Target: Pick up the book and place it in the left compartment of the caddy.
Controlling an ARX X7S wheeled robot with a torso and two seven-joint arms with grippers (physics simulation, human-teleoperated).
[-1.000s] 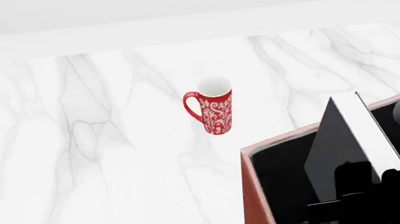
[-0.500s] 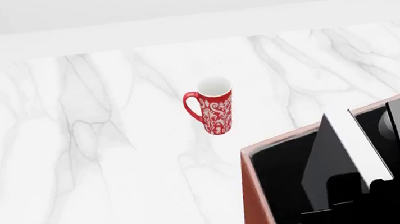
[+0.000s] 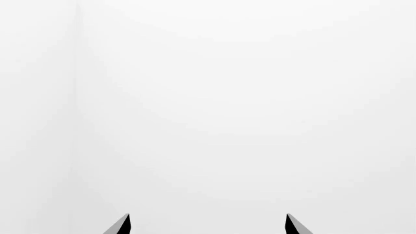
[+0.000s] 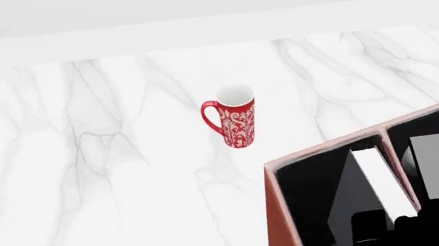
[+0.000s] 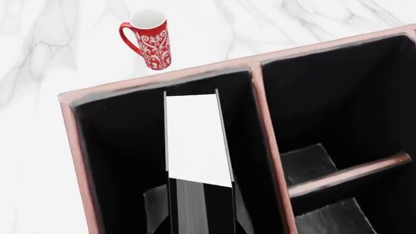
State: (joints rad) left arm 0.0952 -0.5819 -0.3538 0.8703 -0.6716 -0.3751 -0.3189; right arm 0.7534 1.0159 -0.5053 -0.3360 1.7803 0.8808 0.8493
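- Jaws of the right gripper (image 5: 201, 214): shut narrow on the book (image 5: 197, 136), with one grey finger (image 5: 153, 204) pressed on each black cover, as far as visible in the dark of the right wrist view.
- Between these jaws and just ahead of them: the book, standing on edge with its white page edges turned up to the camera and its black covers on both sides.
- Around the jaws and the book: the black walls of the left compartment (image 5: 117, 146), the long section of the caddy (image 5: 73, 146); most of the book already below the pinkish rim, lower end hidden in shadow, so contact with the floor impossible to tell.
- To one side of the jaws, beyond the reddish-brown partition (image 5: 266, 146): the smaller sections, split by a cross divider (image 5: 344, 173), with grey floor patches in them.
- Far ahead of the jaws, past the far rim of the caddy: a red mug (image 5: 151, 41) with white pattern, upright on the white marble table (image 5: 39, 73), well apart from the caddy, handle turned away from it.
- Jaws of the left gripper (image 3: 206, 226): wide apart, only two dark fingertips (image 3: 123, 226) visible, nothing between them; ahead of them only a plain white surface.
- Seen from the head: book (image 4: 373, 186) leaning inside the caddy (image 4: 273, 216), mug (image 4: 238, 121) farther away on the marble.
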